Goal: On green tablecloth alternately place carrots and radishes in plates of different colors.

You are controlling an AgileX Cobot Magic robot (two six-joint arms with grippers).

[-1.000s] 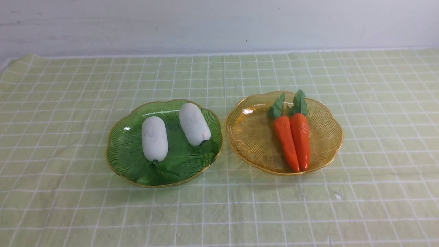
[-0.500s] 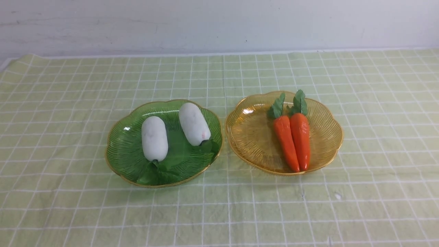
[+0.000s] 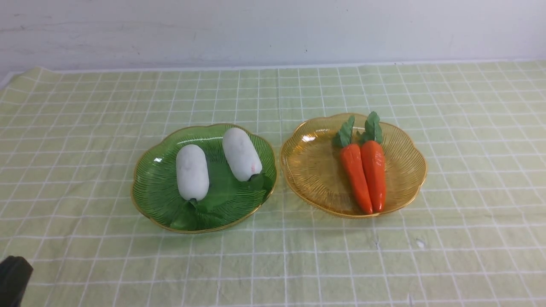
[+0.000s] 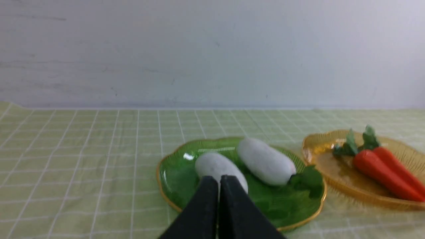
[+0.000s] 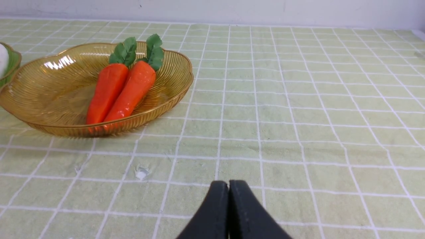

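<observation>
the pale yellow-green tablecloth with a white grid [image 3: 298,264] covers the table, slightly wrinkled. two translucent ribbed plastic plates with scalloped gold rims sit on it side by side, rims nearly touching. the deep green plate [image 3: 153,192] lies at the 9 o'clock side of the pair, the amber-yellow plate [image 3: 311,170] at the 3 o'clock side.

inside the green plate lie two plump white oblong toy radishes, one toward 9 o'clock [image 3: 192,172], one toward 3 o'clock [image 3: 241,153], apart from each other, dark green leaves pointing toward 6 o'clock. inside the amber plate lie two glossy orange-red toy carrots, one on the 9 o'clock side [image 3: 355,177], one on the 3 o'clock side [image 3: 374,174], touching along their length, leafy tops toward 12 o'clock.

the left gripper [image 4: 218,181], black, is clenched with fingers pressed together, grasping nothing; a dark part of it shows at the front view's 7 o'clock corner [image 3: 13,279]. the right gripper [image 5: 228,186] is likewise clenched and empty, above bare cloth, apart from the amber plate.
</observation>
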